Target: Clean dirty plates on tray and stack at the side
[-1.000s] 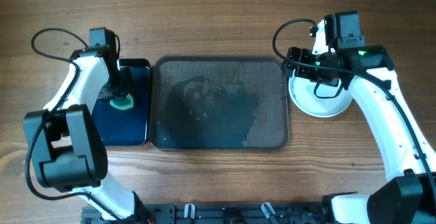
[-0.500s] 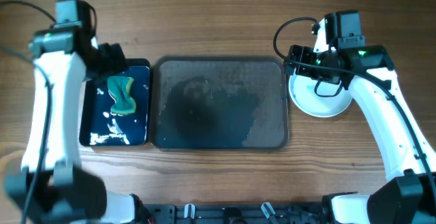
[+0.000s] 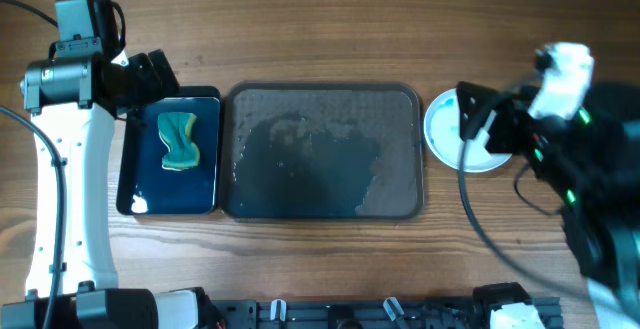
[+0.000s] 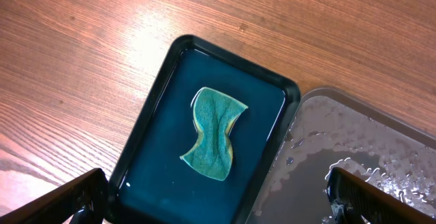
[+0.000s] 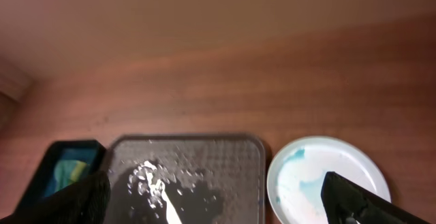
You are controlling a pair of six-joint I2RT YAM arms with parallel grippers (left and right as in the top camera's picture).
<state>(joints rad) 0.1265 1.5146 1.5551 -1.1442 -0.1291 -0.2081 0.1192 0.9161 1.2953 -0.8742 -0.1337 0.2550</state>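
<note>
The big dark grey tray (image 3: 323, 99) lies mid-table, wet, with no plates on it; it also shows as the tray (image 5: 187, 157) in the right wrist view. A white plate (image 3: 445, 134) with teal smears rests on the wood just right of it, seen again as the plate (image 5: 317, 176). My left gripper (image 3: 150, 77) hovers open and empty high over the small tray's far end; in its wrist view the left gripper (image 4: 218, 210) frames the sponge (image 4: 214, 134). Raised and blurred above the plate's right side, my right gripper (image 3: 478, 117) is open and holds nothing, as the right gripper (image 5: 214, 207) confirms.
A small black tray (image 3: 205, 184) with blue liquid sits left of the grey tray, and a green sponge (image 3: 180, 141) lies in it. Water pools on the grey tray's surface (image 4: 354, 163). Bare wooden table (image 3: 320, 29) surrounds everything.
My left gripper let go of the sponge in the small tray, opened and rose away. My right arm lifted off the plate and pulled back to the right, higher up.
</note>
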